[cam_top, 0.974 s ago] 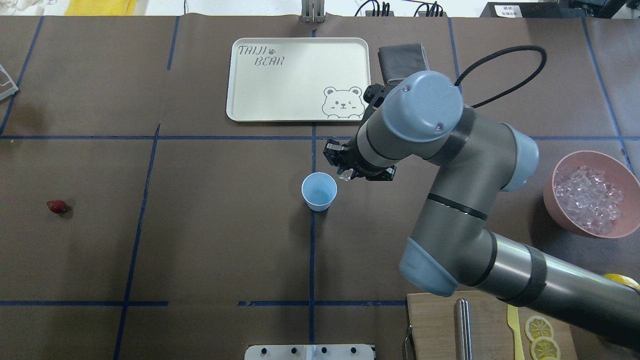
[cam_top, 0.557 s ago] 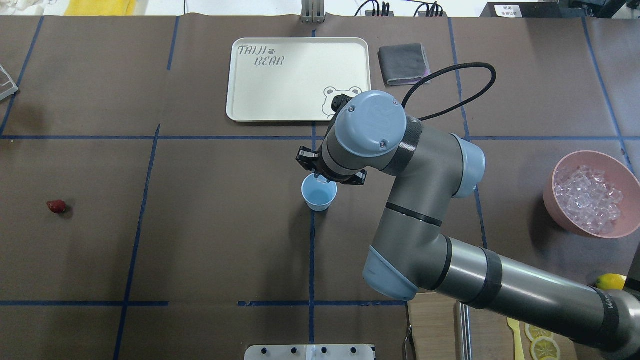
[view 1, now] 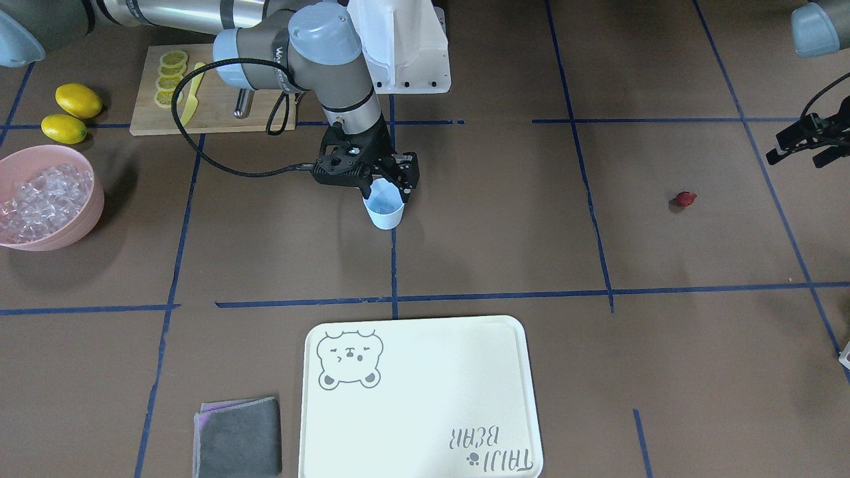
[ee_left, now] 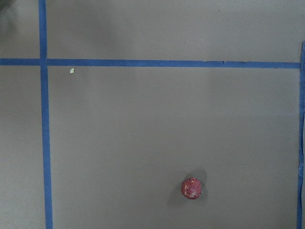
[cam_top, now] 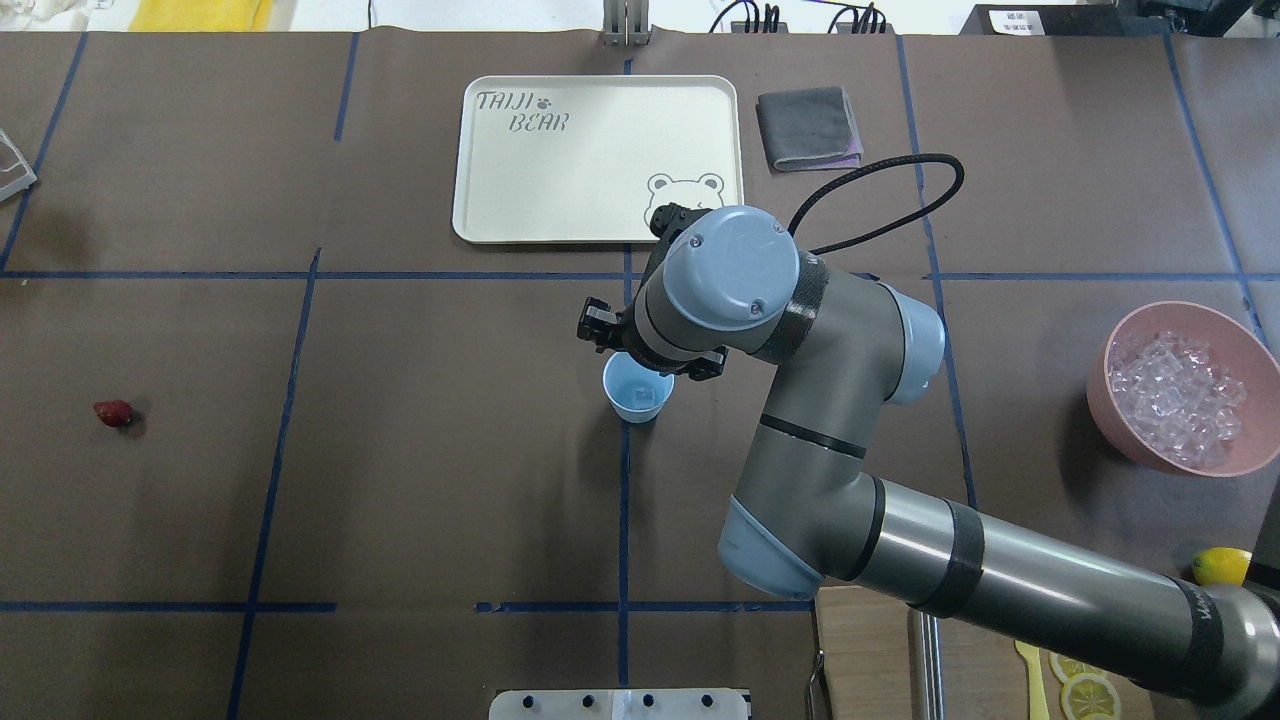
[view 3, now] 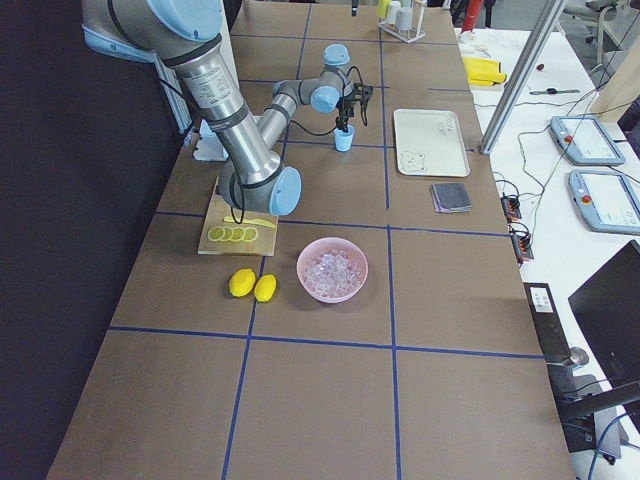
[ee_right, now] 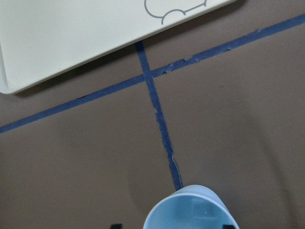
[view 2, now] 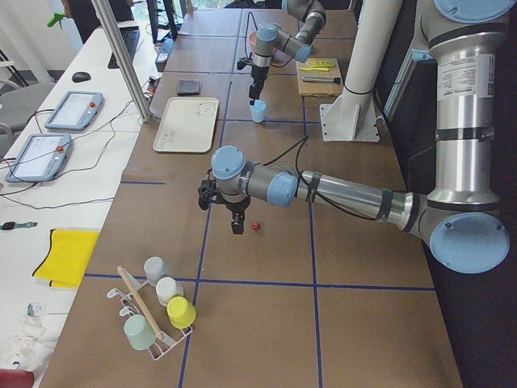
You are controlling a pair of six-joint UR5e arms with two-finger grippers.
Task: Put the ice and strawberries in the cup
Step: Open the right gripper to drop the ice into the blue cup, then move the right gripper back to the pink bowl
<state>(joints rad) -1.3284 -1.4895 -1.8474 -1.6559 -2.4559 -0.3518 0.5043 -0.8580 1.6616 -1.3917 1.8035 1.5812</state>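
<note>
The right gripper (view 1: 386, 188) hangs directly over the cup (view 1: 385, 216) with its jaws spread wide, one on either side of the rim, and grips nothing. One ice cube (cam_top: 647, 388) lies at the bottom of the single pale-blue cup. The one tray (view 1: 412, 398) lies beyond the cup, on the side away from the robot, with one grey cloth (view 1: 238, 438) just beside it. Well off to the robot's right of the cup sits one pink bowl (view 1: 86, 212) heaped with ice (view 1: 40, 199), too many cubes to count. Near the bowl are two lemons (view 1: 78, 100) and one cutting board (view 1: 212, 113) bearing four lemon slices (view 1: 169, 70). Far to the robot's left of the cup lies one strawberry (view 1: 684, 198) on the bare table. The left gripper (view 1: 797, 156) hovers near it, jaws apart and empty.
</note>
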